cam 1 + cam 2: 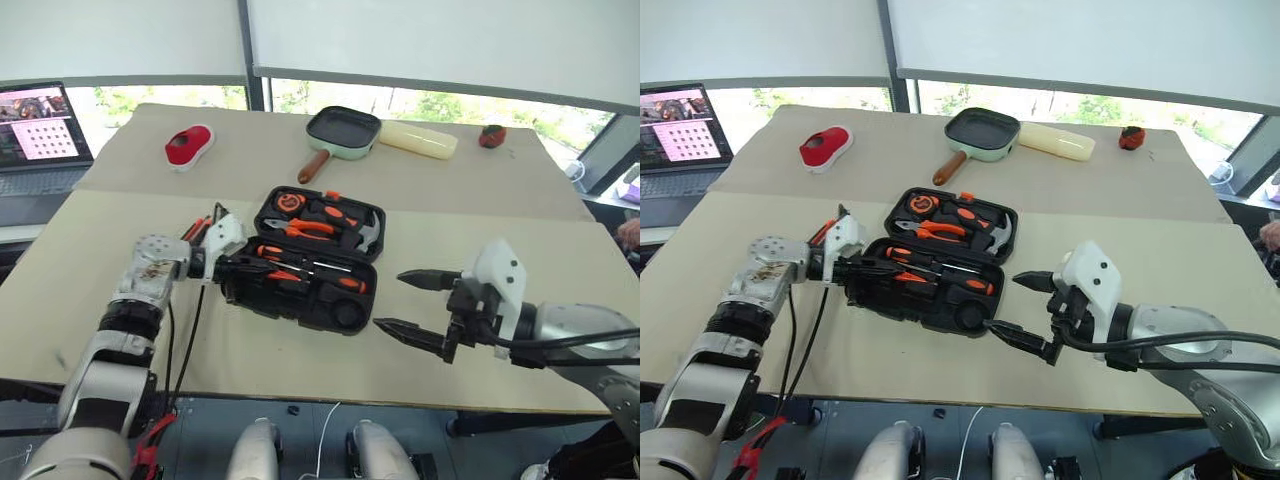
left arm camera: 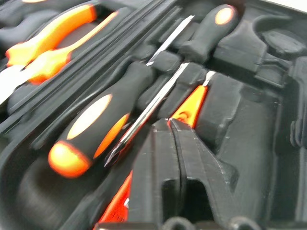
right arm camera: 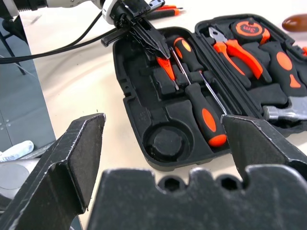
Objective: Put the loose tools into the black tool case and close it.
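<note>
The black tool case lies open in the middle of the table. Two orange-and-black screwdrivers rest in slots of its near half, next to a small orange screwdriver. My left gripper hangs over that half's left end, its fingers pressed together just above the small screwdriver. An orange-and-black tool lies on the table beyond that gripper. My right gripper stands open at the case's right end, nothing between its fingers.
The case's far half holds orange-handled pliers, a hammer and a tape measure. At the back of the table are a green pan, a red-and-white object and a pale cylinder. A laptop stands far left.
</note>
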{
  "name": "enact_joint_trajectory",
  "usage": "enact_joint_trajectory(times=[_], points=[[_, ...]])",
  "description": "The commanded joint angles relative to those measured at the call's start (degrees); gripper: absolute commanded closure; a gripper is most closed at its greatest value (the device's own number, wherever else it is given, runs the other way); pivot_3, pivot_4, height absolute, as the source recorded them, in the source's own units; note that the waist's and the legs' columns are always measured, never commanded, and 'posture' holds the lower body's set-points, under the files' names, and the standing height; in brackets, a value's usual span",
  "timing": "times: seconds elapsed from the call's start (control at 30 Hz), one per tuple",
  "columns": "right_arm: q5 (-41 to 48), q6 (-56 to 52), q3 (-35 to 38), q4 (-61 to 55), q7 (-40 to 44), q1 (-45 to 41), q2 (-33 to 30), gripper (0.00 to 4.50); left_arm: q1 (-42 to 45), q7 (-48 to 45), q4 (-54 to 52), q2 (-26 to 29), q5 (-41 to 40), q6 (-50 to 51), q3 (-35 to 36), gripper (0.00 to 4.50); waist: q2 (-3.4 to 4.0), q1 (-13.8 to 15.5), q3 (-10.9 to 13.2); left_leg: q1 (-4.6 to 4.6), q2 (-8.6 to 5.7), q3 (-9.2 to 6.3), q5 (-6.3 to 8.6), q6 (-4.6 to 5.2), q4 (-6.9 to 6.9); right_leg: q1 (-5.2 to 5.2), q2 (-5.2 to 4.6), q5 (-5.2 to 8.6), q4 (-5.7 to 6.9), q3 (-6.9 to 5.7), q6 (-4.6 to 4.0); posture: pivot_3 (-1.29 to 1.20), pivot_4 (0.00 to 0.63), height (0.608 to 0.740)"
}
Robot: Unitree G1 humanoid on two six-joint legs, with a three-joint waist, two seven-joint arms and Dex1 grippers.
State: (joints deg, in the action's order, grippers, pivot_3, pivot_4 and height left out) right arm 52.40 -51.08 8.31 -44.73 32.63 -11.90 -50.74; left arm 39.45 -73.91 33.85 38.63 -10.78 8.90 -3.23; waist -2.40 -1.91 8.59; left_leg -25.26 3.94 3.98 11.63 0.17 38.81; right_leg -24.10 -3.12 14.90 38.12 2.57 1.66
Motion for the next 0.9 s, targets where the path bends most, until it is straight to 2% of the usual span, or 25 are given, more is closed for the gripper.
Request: enact_joint_trajectory(times=[0.03,0.17,0.23,0.27,0.33,0.47,0.67,0.9], points=[[-2.26,2.98,-3.28,5.28,2.9,-7.35,2.01,0.0,-10.3,10.45,-20.01,6.75,-8.47,15.13,17.25,2.65,-0.01,-0.86,0.03,0.0,0.11,-0.11,0.0,0.0,-0.05,-0.1,0.07,-0.02,0.0,0.06,-0.04,0.0,0.15,0.74],[-4.49,4.63,-7.2,10.05,7.54,-11.93,3.62,0.0,-26.58,21.63,-37.45,5.25,-12.46,26.21,31.48,1.22,0.06,-0.48,0.03,0.03,0.01,-0.24,0.0,0.0,-0.2,-0.05,-0.1,0.02,-0.03,-0.04,0.0,0.0,0.15,0.74],[-6.05,5.62,-8.75,11.86,9.52,-13.25,4.13,0.0,-33.25,25.29,-43.98,3.28,-13.72,29.23,35.59,0.59,0.01,0.15,0.05,0.02,-0.09,-0.19,0.01,-0.01,-0.19,-0.01,-0.31,0.06,-0.03,-0.03,0.08,0.0,0.15,0.74],[-7.04,6.31,-9.87,12.97,10.77,-14.12,4.44,0.0,-37.44,27.07,-47.26,1.78,-13.6,29.68,37.53,0.12,-0.04,0.7,0.05,0.01,-0.12,-0.18,0.01,-0.01,-0.14,0.02,-0.33,0.05,-0.04,-0.08,0.11,0.0,0.15,0.74],[-8.65,7.44,-11.87,14.88,13.23,-15.79,5.16,0.0,-42.96,30.69,-52.14,-1.0,-13.63,31.13,39.57,0.02,-0.07,1.17,0.04,0.01,-0.1,-0.11,0.01,-0.01,-0.06,0.05,-0.35,0.0,-0.1,-0.06,0.14,0.0,0.15,0.74],[-10.56,8.54,-13.48,16.94,15.84,-17.59,6.25,0.0,-42.28,34.48,-53.27,-1.64,-13.51,32.82,37.35,0.02,-0.09,2.73,0.04,0.01,-0.13,0.07,-0.06,-0.08,-0.02,0.05,-0.31,-0.05,-0.08,-0.24,0.04,0.0,0.15,0.74],[-10.91,7.63,-13.03,15.42,16.19,-17.35,7.05,0.0,-28.15,35.23,-38.47,3.3,-9.26,32.0,27.93,0.02,-0.11,2.77,0.03,0.02,-0.11,0.11,-0.12,-0.12,-0.05,0.03,-0.24,-0.08,-0.08,-0.26,-0.07,0.0,0.15,0.74],[-8.52,5.28,-10.66,9.61,12.54,-13.68,7.55,0.0,-11.51,32.72,-17.7,3.73,-2.43,26.52,13.68,0.02,-0.11,2.23,0.03,-0.02,-0.13,0.18,-0.12,-0.11,-0.17,-0.04,-0.19,-0.08,-0.08,-0.19,-0.05,0.0,0.15,0.74]])
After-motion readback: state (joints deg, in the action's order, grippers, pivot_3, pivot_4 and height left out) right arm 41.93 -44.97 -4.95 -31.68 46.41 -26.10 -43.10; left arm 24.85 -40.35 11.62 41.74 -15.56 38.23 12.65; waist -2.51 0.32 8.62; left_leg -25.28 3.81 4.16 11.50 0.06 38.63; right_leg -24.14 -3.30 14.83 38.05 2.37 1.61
